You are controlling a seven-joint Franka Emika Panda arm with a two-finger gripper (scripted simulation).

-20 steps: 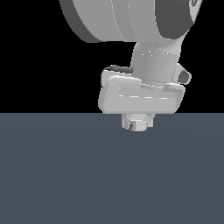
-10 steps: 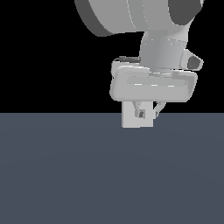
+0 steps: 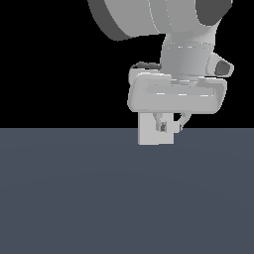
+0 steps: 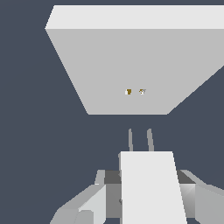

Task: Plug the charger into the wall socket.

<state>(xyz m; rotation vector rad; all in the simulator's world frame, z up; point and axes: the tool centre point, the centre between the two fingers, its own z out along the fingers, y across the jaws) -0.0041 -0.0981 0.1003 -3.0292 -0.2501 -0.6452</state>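
Item, nearest: gripper (image 4: 146, 197) — fingers clamped on the flanks of the charger (image 4: 151, 183), an off-white block carried clear of the dark floor (image 3: 99, 198), as the exterior view shows.

Item, just ahead of the hand: two thin grey prongs (image 4: 140, 140) projecting from the charger's front face, pointing forward, tips short of the plate and not touching it.

Item, farther ahead: wall socket (image 4: 127, 65) — flat light-grey plate facing the hand, two small holes (image 4: 134, 91) near its middle.

Handling note, as judgement: the prongs look nearly in line with the holes, perhaps a shade off sideways. Trim that offset first, keep the block square to the plate, then advance straight and slowly without loosening the grasp — a tilted approach may jam the prongs against the plate.
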